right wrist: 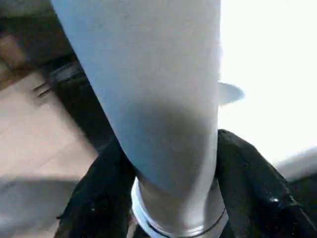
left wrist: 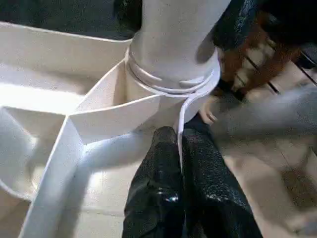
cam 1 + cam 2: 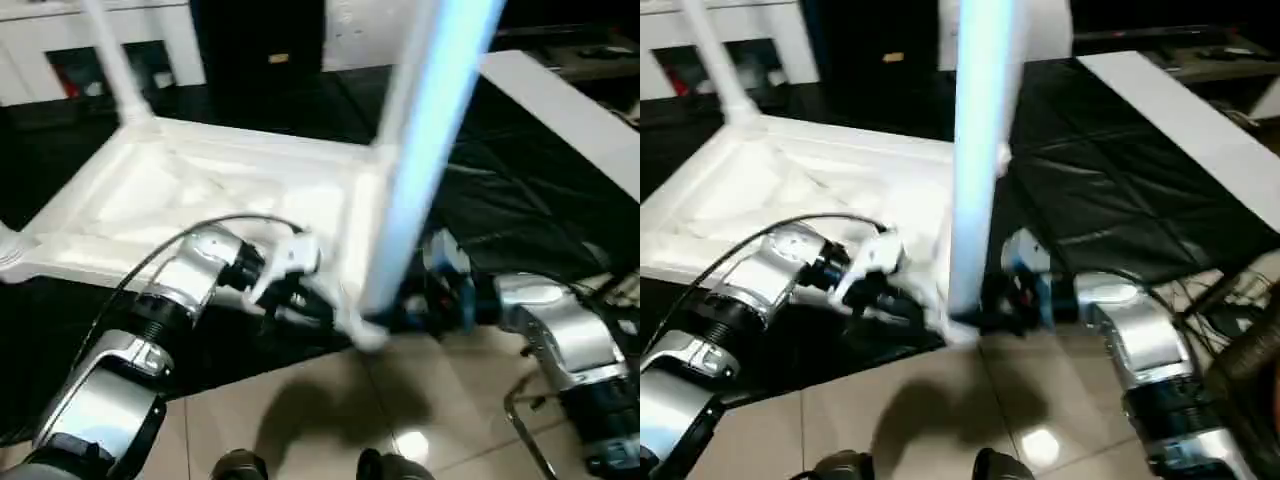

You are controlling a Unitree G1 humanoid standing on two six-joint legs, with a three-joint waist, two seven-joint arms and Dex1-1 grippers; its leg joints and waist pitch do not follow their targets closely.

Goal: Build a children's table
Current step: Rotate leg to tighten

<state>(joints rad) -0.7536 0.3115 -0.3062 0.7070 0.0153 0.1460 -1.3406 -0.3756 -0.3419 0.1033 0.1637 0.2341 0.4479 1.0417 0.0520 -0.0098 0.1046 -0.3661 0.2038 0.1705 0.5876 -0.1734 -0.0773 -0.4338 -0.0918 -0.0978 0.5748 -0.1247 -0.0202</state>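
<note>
The tabletop (image 3: 200, 200) is lying upside down on the black-covered bench (image 3: 520, 220), ribbed underside facing up. At least three legs are standing in corner sockets: one at the far left corner (image 3: 115, 60), one at the far right corner (image 3: 400, 70), and the near leg (image 3: 980, 150) rising from the near corner at the bench edge. A fourth corner at the left edge of the head view is showing only a socket stub, so whether a leg is fitted there cannot be told. The judgement is that assembly is well advanced — the near leg is being seated or tightened, with turning the table upright remaining.

The right gripper (image 3: 990, 300) is grasping the near leg just above its socket, black fingers (image 1: 247, 178) wrapping both sides of the tube. The left gripper (image 3: 300, 300) is closed on the tabletop's thin rim, pinching it between its fingers just beside the same socket (image 2: 173, 79), apparently steadying the top.
</note>
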